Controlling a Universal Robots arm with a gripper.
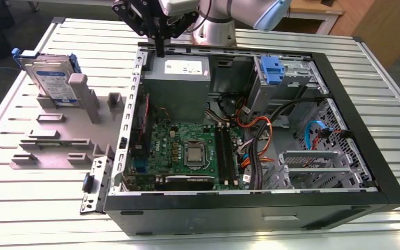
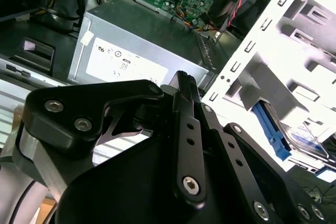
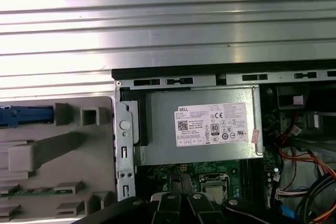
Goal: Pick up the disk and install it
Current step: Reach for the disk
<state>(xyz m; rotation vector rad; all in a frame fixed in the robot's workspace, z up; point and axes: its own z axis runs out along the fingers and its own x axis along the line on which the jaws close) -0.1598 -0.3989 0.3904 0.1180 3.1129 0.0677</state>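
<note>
The open computer case (image 1: 255,208) lies nearest, its side panel off. At the exterior view's left, the grey holder block (image 1: 61,135) carries the disk (image 1: 50,78), which stands upright on its edge and well apart from the arm. The gripper (image 1: 160,53) hangs over the case's far rim by the power supply (image 1: 179,78), fingers together and empty. By my judgement nothing is done yet: pickup and installation are both left.

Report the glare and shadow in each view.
Exterior view: even light, shade inside the computer case. First wrist view: bright glare bands across the slatted table. Second wrist view: the holder block washes out to white, the gripper dark in front.
</note>
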